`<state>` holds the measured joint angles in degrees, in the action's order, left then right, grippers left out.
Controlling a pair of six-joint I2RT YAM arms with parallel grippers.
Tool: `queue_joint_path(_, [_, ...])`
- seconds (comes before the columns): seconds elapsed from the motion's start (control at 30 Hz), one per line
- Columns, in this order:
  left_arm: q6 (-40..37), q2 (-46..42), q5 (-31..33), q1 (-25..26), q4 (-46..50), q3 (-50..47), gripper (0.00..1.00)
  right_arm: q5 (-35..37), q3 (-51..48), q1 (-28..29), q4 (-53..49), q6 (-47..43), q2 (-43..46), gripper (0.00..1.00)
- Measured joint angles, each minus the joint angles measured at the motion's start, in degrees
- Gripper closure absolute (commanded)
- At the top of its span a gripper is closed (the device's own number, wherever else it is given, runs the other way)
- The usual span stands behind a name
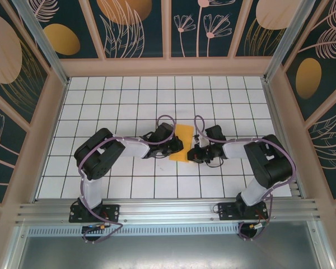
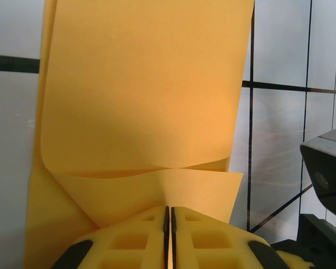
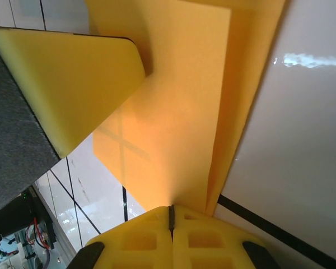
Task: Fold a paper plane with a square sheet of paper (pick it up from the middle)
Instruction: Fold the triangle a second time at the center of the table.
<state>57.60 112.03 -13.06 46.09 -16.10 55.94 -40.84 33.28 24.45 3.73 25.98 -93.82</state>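
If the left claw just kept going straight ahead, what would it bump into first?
The orange-yellow paper, pinched in the left gripper and rising right ahead of it. Beyond that probably the right gripper, though depth is hard to judge.

Arms bent inward; left end effector (image 1: 176, 148) and right end effector (image 1: 192, 152) face-to-face, jaws pinched together

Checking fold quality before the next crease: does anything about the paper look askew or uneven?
Yes. In the left wrist view, the square sheet of paper has a folded-over layer whose lower edge bows and curls instead of lying flat against the layer beneath.
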Motion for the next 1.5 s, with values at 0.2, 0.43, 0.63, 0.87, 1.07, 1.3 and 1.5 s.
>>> queue_joint_path(0.2, [-0.6,-1.4,-0.7,0.0,1.5,0.2,0.91,-0.2,-0.3,-0.1,0.8,0.6,0.0,0.99])
queue_joint_path(0.43, [1.5,-2.4,-3.7,0.8,-0.5,-1.7,0.98,-0.2,-0.3,-0.1,0.8,1.2,0.0,0.99])
queue_joint_path(0.63, [3.2,-0.4,-4.6,2.3,-2.2,-1.8,0.97,-0.2,-0.3,-0.1,0.8,1.4,0.0,0.99])
queue_joint_path(0.87, [3.5,0.3,-4.0,2.3,-3.4,-2.0,0.96,-0.2,-0.3,-0.2,0.8,1.4,-0.1,1.00])
queue_joint_path(1.07, [3.5,0.2,-2.9,2.4,-4.3,-2.5,0.94,-0.2,-0.3,-0.2,0.7,1.4,-0.1,1.00])
queue_joint_path(1.3, [3.4,0.1,-2.8,2.2,-3.8,-2.3,0.91,-0.1,-0.3,-0.2,0.7,1.2,-0.1,1.00])
queue_joint_path(1.5, [3.0,0.1,-2.8,1.5,-2.2,-1.6,0.90,-0.1,-0.3,-0.2,0.6,1.2,-0.1,1.00])
